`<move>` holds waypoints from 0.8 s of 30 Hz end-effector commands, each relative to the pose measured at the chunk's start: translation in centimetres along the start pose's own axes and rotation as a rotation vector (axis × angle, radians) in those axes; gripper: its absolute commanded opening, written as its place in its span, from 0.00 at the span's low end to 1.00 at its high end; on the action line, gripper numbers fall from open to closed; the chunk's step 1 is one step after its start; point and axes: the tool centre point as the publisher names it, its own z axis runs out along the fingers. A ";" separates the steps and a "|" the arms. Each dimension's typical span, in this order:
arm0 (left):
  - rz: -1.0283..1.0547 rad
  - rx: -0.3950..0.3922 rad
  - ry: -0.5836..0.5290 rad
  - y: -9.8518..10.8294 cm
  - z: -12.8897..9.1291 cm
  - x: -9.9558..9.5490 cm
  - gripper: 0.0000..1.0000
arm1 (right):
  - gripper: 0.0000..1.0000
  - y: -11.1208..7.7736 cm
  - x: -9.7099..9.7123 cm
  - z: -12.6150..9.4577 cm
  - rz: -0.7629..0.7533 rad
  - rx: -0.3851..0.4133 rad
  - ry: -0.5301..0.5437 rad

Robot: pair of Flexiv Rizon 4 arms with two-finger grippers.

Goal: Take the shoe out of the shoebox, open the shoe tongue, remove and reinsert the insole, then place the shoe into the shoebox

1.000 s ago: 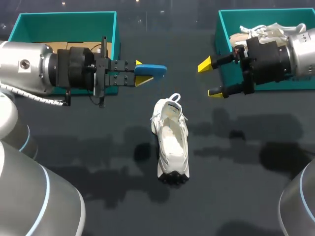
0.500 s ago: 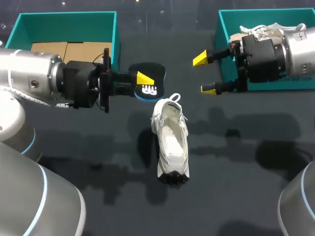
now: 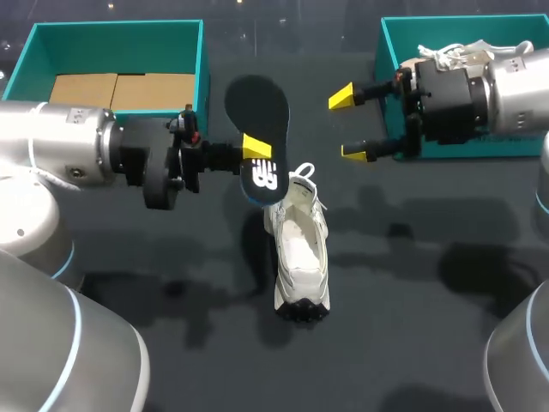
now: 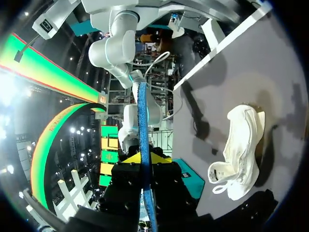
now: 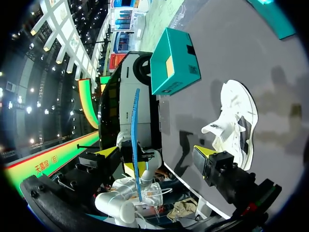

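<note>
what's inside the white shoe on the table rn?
No insole: the white sneaker shows only a pale bare footbed. The black-and-blue insole is outside, clamped in the left gripper. The toe interior is hidden under the upper.

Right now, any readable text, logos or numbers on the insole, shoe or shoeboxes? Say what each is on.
Insole: one white logo mark on its dark face, beside the left gripper; no legible words.
White shoe: no print legible.
Left shoebox, right shoebox: small print on the outside, not legible.
</note>
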 end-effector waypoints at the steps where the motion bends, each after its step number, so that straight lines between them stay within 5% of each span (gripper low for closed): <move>1: 0.037 -0.028 -0.065 0.4 1.6 0.9 0.00 | 1.00 -0.1 -0.1 1.6 -0.021 -0.029 0.030; 24: 0.065 -0.023 0.008 2.8 4.2 3.6 0.00 | 1.00 -0.6 -0.6 4.1 -0.084 0.040 0.083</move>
